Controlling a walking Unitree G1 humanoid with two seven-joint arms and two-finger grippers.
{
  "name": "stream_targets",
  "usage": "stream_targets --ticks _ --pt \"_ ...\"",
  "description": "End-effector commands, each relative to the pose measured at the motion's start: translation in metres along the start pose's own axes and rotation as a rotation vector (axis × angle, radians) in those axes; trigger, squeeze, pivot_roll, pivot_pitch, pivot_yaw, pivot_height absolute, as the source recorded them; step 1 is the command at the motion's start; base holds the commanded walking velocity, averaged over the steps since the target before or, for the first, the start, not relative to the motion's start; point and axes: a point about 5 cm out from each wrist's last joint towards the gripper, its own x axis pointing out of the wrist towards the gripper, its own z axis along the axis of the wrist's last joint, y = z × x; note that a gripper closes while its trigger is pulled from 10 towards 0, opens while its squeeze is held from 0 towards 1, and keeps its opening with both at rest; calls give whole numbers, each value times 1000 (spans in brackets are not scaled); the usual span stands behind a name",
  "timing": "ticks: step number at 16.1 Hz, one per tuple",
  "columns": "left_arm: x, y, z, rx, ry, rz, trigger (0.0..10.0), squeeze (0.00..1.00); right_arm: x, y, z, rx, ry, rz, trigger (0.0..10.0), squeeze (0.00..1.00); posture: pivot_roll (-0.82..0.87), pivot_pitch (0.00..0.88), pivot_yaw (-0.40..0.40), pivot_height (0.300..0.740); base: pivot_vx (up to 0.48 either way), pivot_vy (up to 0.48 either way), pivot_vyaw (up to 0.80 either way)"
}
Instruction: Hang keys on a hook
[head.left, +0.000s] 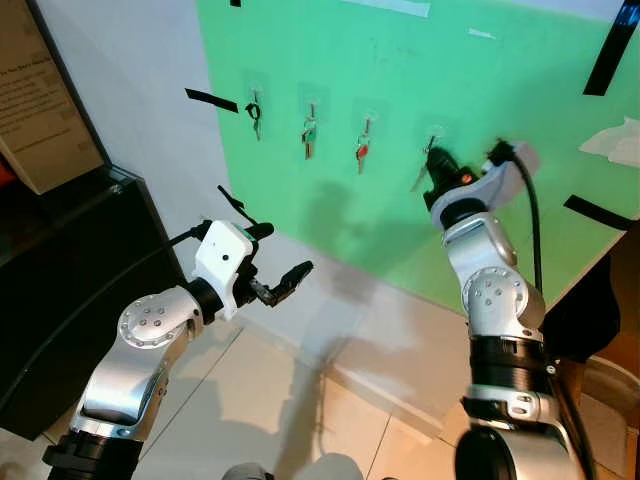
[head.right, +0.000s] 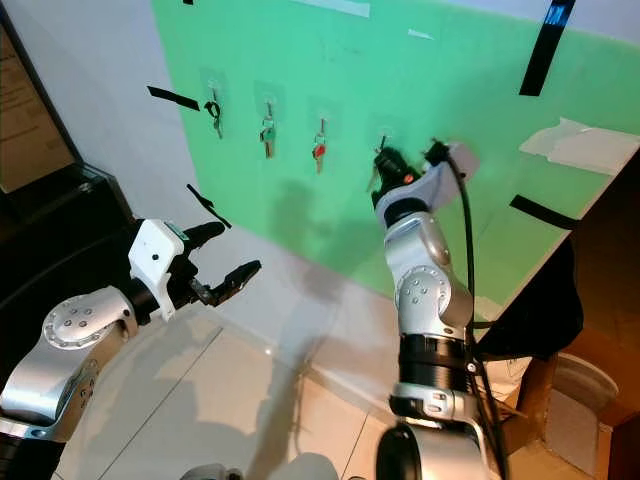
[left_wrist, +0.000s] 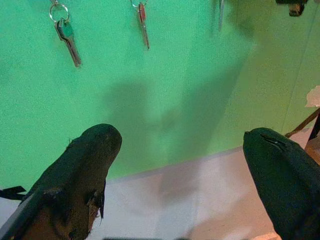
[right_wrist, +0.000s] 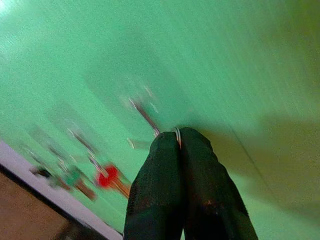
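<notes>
Head stereo downward; wrists toward green wall (head.left: 420, 110)

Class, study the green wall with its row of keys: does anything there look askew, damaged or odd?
The fourth key, held by the right gripper at its hook, hangs slanted, unlike the three hanging straight. Crumpled white paper sticks loosely at the panel's right edge.

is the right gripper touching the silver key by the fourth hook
Touching. In the right wrist view the right gripper has its fingers pressed together on the ring of the silver key.

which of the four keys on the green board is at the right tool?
The plain silver key, last in the row on the robot's right. The right tool is up against it, pinched on its ring; the black, green and red keys hang untouched.
</notes>
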Motion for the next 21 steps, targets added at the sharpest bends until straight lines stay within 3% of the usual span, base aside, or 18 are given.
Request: stream_targets --ticks 1,8,11,21 --pt "1 1 5 24 -8 -2 10000 0 -1 -1 -9 -30 44 -14 10000 0 67 0 -22 740 0 0 0" --pt "2 0 5 25 -10 -5 10000 0 -2 4 -13 -25 46 8 10000 0 65 0 -22 740 0 0 0" --pt "2 0 5 23 -12 -3 10000 0 -3 14 4 60 -58 83 10000 0 65 0 -25 740 0 0 0" --pt "2 0 6 23 -12 -6 10000 0 -7 39 9 -24 -41 278 10000 0 63 0 -22 740 0 0 0"
